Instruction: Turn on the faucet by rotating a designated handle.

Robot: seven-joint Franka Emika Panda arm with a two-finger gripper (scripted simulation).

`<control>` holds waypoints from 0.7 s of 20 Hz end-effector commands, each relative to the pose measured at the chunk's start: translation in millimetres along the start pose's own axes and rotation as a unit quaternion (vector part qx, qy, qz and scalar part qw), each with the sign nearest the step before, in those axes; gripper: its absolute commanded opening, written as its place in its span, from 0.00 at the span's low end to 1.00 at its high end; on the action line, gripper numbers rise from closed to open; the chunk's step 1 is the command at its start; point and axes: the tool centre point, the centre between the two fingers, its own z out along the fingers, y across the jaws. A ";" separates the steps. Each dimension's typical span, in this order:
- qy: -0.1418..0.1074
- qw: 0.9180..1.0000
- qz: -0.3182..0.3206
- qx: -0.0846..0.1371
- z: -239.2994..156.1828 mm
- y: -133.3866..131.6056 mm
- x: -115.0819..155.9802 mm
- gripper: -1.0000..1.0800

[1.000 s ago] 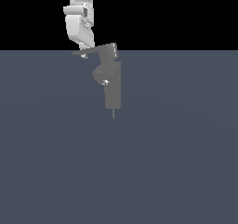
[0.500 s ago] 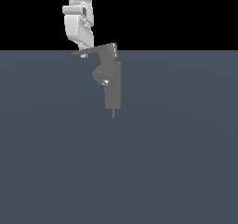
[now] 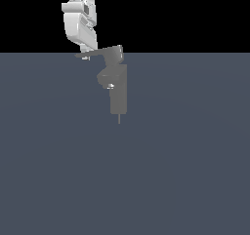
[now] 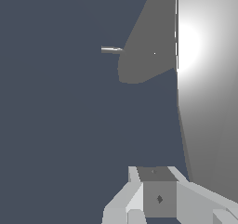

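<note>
The faucet [image 3: 119, 95] is a grey upright column with a short spout stub [image 3: 108, 78] that carries a glint. On top sits a boxy hub, from which the handle [image 3: 97, 53], a thin flat blade, reaches toward the exterior view's left. My gripper [image 3: 86, 57] hangs from the white arm right at the blade's pointed tip; its fingers look shut with nothing between them. In the wrist view the gripper [image 4: 155, 204] lies beside the handle [image 4: 204, 79], which shows as a broad glaring surface. The faucet [image 4: 146, 46] lies beyond.
A flat dark blue-grey floor [image 3: 185, 170] spreads around the faucet. A thin pin [image 3: 119, 119] sticks out below the column's base. The white arm [image 3: 80, 19] comes down from above at the exterior view's left of the hub.
The arm has edged slightly toward the exterior view's left, staying at the handle's tip. The blade's angle looks almost the same.
</note>
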 end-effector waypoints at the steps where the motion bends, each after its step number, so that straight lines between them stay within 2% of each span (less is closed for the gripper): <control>1: 0.001 1.000 0.000 -0.002 0.0 6.8 0.7 0.00; 14: 0.001 1.000 0.001 -0.002 -0.2 36.7 -0.2 0.00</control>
